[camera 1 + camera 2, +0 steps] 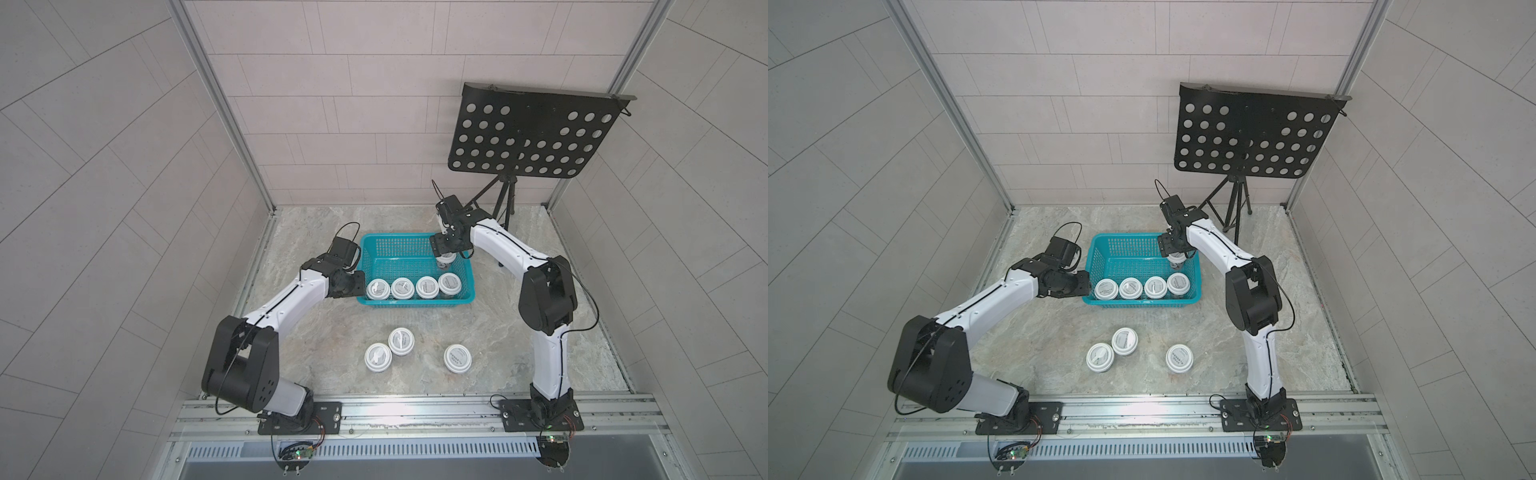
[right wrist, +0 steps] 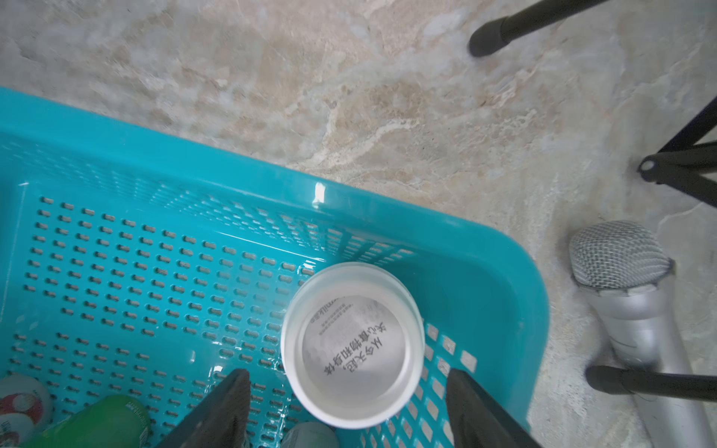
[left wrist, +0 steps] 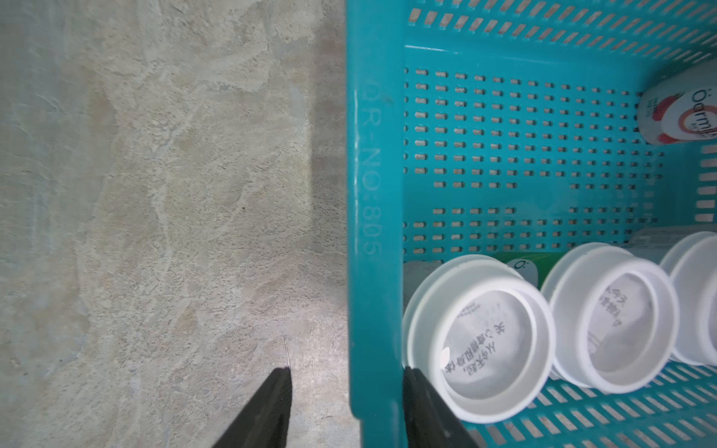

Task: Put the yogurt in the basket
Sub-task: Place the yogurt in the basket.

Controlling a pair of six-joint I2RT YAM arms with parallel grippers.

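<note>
The teal basket (image 1: pixel 395 237) (image 1: pixel 1125 236) sat at the middle of the desk (image 1: pixel 311 332). The right pincer (image 2: pixel 347 372) (image 1: pixel 445 257) hung over the basket's far right corner, its jaws spread wide. The corner yogurt cup (image 2: pixel 353 345) (image 1: pixel 445 262) stood upright on the basket floor between them. The right wrist view showed a clear gap on each side, so neither finger touched it.

The left pincer (image 3: pixel 347 372) (image 1: pixel 360 286) was also spread, straddling the basket's left wall (image 3: pixel 372 194). One finger (image 3: pixel 271 403) was outside over the desk, apart from the wall. The other finger (image 3: pixel 423 407) was inside, right against the leftmost yogurt cup (image 3: pixel 481 349) (image 1: pixel 378 289). It pinched nothing.

That leftmost cup opened a row of four along the basket's near wall, together with the second cup (image 1: pixel 402 288), the third cup (image 1: pixel 427 287) and the fourth cup (image 1: pixel 449 284).

Three loose yogurt cups stood on the desk in front of the basket, well away from both pincers. Two of them, the left loose cup (image 1: pixel 378 357) and the middle loose cup (image 1: pixel 401 341), were touching. The right loose cup (image 1: pixel 457 359) stood apart.
</note>
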